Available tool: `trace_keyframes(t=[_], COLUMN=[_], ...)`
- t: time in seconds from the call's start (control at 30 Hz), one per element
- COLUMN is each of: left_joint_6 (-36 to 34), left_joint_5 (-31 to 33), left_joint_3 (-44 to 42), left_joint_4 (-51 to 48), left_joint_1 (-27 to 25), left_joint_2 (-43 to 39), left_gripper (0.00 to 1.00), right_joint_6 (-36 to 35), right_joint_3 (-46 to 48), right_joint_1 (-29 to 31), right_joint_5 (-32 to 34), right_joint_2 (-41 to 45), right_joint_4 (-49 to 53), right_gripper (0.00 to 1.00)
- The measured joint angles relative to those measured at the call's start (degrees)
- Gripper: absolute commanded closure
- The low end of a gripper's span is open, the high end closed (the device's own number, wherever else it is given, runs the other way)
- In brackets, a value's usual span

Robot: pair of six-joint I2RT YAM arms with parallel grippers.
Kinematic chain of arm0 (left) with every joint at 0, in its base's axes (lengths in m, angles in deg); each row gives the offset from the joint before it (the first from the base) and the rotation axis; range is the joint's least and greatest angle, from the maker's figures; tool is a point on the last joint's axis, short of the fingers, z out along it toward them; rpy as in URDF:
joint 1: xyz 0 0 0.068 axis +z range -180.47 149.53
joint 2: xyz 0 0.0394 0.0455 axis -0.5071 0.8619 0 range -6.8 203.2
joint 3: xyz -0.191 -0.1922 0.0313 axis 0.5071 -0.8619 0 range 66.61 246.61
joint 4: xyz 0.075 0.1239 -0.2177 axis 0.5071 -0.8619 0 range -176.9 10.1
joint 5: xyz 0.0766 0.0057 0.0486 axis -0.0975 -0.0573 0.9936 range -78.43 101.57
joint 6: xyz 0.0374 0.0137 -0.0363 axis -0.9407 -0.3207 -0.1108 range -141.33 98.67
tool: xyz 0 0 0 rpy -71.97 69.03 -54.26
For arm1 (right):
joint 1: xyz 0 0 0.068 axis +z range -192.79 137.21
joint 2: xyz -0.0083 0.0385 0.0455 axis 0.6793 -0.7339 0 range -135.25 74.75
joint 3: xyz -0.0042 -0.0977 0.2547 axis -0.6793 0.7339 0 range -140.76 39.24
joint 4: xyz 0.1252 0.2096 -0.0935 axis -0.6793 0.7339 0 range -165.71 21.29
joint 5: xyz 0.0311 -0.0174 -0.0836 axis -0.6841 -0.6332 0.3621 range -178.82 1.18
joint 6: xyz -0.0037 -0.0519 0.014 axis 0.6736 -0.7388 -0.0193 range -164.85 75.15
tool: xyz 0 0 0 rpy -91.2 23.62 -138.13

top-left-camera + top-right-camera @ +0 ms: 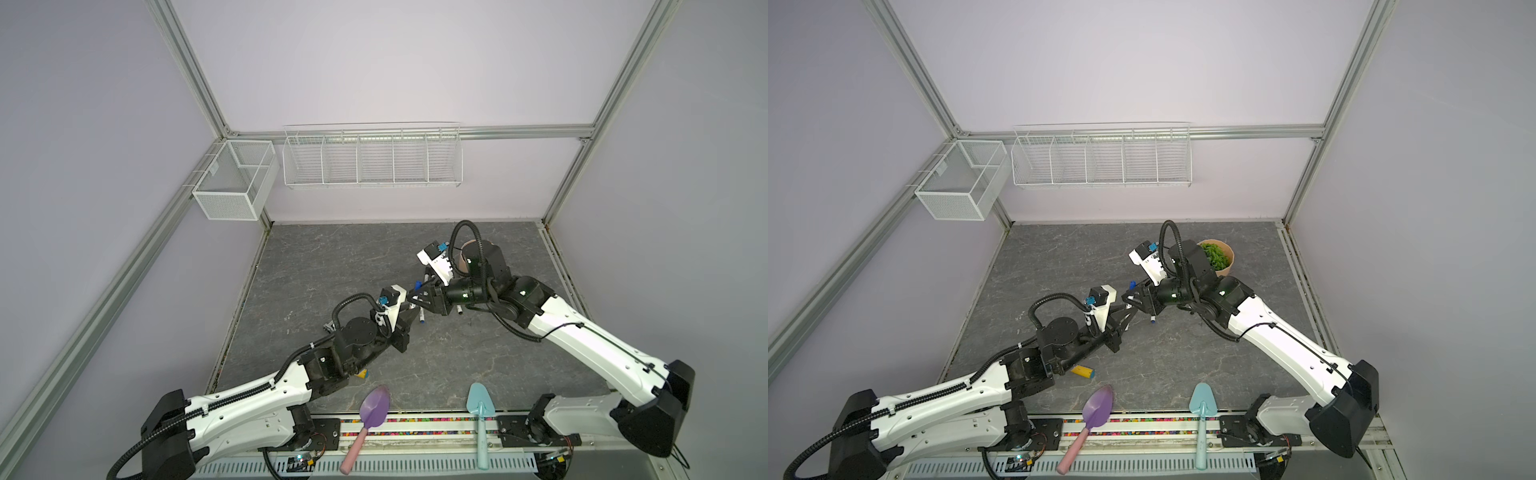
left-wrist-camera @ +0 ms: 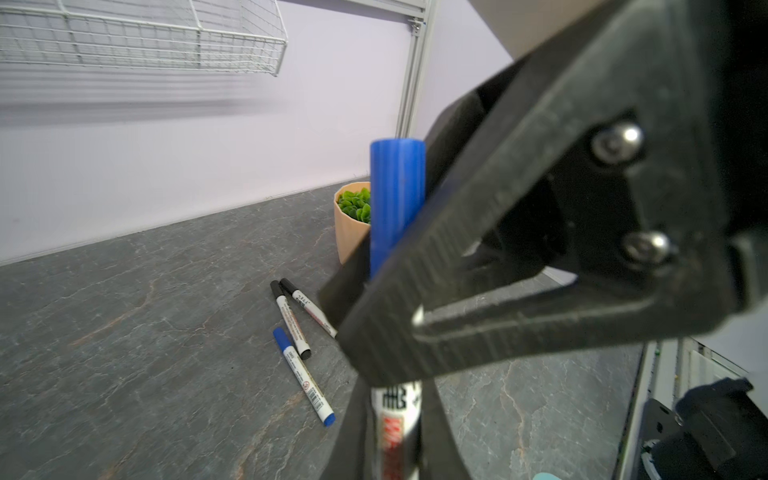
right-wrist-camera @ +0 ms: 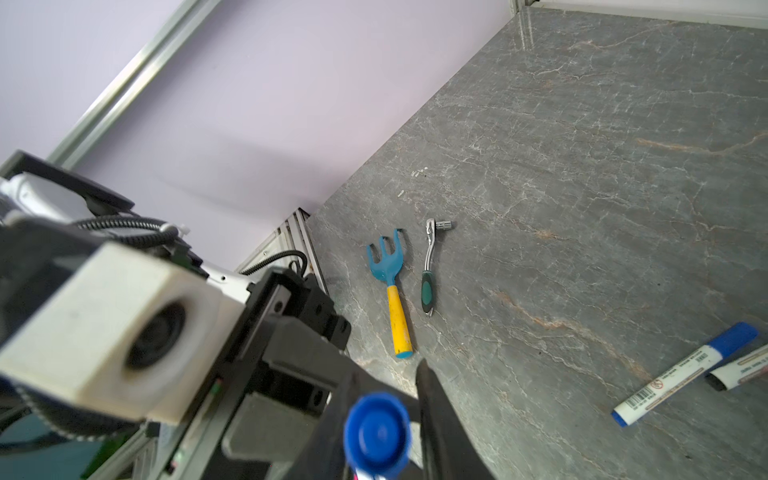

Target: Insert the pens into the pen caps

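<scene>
Pen (image 2: 397, 419) white-barrelled, red and black print, blue cap (image 2: 397, 199) fitted

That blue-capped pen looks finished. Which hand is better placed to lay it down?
Left. The left hand is clamped on the pen by its white barrel, so it could simply lower it. The right hand only straddles the blue cap, jaws parted.

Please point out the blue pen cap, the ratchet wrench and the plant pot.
blue pen cap (image 2: 397, 199): left wrist view, its side.
ratchet wrench (image 3: 427, 291): right wrist view, green handle.
plant pot (image 1: 1228, 266): a top view, tan wall.
</scene>
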Motion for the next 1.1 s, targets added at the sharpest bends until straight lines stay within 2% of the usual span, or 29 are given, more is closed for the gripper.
trace_keyframes(t=[0.13, 0.27, 0.37, 0.5, 0.67, 0.9, 1.1], left_joint_6=[-0.1, -0.1, -0.1, 0.0, 0.5, -2.3, -14.0], left_joint_5=[-2.6, -4.0, -4.1, -4.3, -3.3, 4.0, 14.2], left_joint_3=[0.0, 0.0, 0.0, 0.0, 0.0, -0.8, -0.5], left_joint_4=[0.2, 0.6, 1.2, 1.5, 2.6, 8.2, 14.4], left_joint_1=[0.0, 0.0, 0.0, 0.0, 0.0, -0.9, -1.3], left_joint_2=[1.9, 2.6, 2.6, 2.5, 2.5, 3.8, 8.2], left_gripper=[1.0, 1.0, 1.0, 1.0, 1.0, 1.0, 1.0], right_joint_6=[0.3, 0.3, 0.3, 0.8, 1.2, 2.5, 1.3], right_joint_3=[-0.1, -1.0, -1.4, -1.4, -1.2, 0.2, -1.0], right_joint_1=[-0.3, -0.9, -1.0, -1.2, -1.4, -2.0, -2.5], right_joint_5=[1.0, 1.3, 1.3, 1.0, -0.2, -3.0, -0.1], right_joint_2=[0.1, -0.1, -0.3, -1.0, -1.2, -2.2, -4.0], right_joint_4=[-0.5, -0.5, -0.6, -0.8, -2.6, -9.1, -9.6], right_gripper=[0.61, 0.64, 0.72, 0.91, 0.93, 0.93, 0.93])
